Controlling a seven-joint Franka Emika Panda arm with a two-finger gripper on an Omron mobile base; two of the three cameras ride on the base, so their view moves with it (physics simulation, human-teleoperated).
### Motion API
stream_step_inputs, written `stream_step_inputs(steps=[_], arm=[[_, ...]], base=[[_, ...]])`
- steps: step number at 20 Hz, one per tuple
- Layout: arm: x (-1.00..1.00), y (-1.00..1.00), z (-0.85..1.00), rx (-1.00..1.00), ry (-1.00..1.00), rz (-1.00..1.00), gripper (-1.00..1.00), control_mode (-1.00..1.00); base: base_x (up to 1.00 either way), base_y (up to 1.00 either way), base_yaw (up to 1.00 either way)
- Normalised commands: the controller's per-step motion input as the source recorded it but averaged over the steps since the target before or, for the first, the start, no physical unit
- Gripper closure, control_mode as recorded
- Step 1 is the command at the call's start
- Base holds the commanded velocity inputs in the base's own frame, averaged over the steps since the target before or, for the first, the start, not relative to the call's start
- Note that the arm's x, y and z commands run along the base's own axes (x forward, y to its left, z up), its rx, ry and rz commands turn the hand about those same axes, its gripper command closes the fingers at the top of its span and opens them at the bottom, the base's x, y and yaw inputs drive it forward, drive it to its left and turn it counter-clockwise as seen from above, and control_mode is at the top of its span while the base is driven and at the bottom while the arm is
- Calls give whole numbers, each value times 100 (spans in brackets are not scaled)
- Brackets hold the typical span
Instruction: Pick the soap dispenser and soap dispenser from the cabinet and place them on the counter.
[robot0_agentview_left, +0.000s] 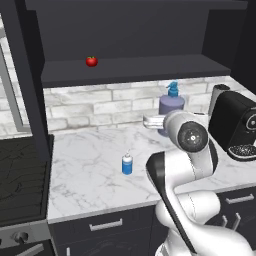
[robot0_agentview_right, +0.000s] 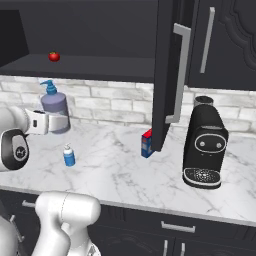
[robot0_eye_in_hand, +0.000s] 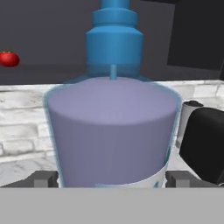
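The larger greyish-purple soap dispenser (robot0_agentview_left: 172, 104) (robot0_agentview_right: 53, 107) (robot0_eye_in_hand: 113, 131) with its blue pump is held upright above the white marble counter (robot0_agentview_left: 90, 160) (robot0_agentview_right: 125, 170) in front of the brick back wall. My gripper (robot0_agentview_left: 161, 122) (robot0_agentview_right: 57, 123) (robot0_eye_in_hand: 111, 179) grips its lower body, with a fingertip (robot0_eye_in_hand: 43, 179) against each flank. The small bright-blue soap dispenser (robot0_agentview_left: 127, 164) (robot0_agentview_right: 69, 156) with a white pump stands upright mid-counter, in front of the arm's hand. Above, the dark cabinet (robot0_agentview_left: 135, 70) (robot0_agentview_right: 167, 75) is open.
A red tomato (robot0_agentview_left: 91, 61) (robot0_agentview_right: 54, 56) (robot0_eye_in_hand: 8, 58) sits on the cabinet shelf. A black coffee machine (robot0_agentview_left: 237, 125) (robot0_agentview_right: 204, 145) stands at the right. A slim red-topped blue box (robot0_agentview_right: 146, 143) is behind the open door. The black stovetop (robot0_agentview_left: 22, 180) lies left.
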Motion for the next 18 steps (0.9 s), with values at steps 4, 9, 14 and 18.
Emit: stream_step_inputs(steps=[4, 9, 14, 18], arm=[[2, -20, -54, 1, -1, -3, 100, -100], [24, -30, -46, 5, 4, 0, 100, -100], [41, -28, -43, 6, 3, 0, 100, -100], [40, -13, -46, 3, -2, 2, 100, -100]], base=[[0, 0, 0], [0, 0, 0], [0, 0, 0], [0, 0, 0]])
